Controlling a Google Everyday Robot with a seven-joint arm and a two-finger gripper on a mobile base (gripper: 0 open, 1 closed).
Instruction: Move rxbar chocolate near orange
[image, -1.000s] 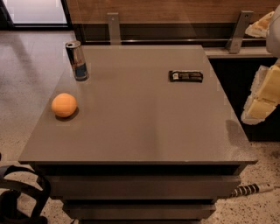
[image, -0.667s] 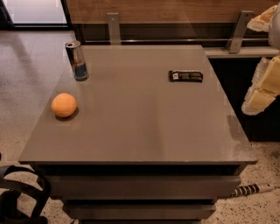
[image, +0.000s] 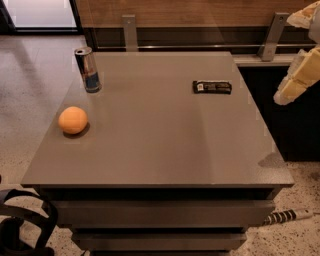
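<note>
The rxbar chocolate (image: 212, 87) is a flat black bar with a white label patch at its left end. It lies on the grey table (image: 160, 145) near the far right edge. The orange (image: 73, 120) sits near the table's left edge, far from the bar. My gripper (image: 295, 79) is cream-coloured and hangs in the air off the table's right side. It is to the right of the bar, apart from it, and holds nothing that I can see.
A silver-and-blue can (image: 88, 69) stands upright at the table's far left, behind the orange. A wooden wall with a metal rail (image: 200, 47) and metal posts runs behind the table. A dark cabinet stands to the right. A striped cable (image: 285, 216) and black straps (image: 22, 222) lie on the floor in front.
My gripper has moved farther away at the right edge of the view. The bar, the orange and the can have not moved.
</note>
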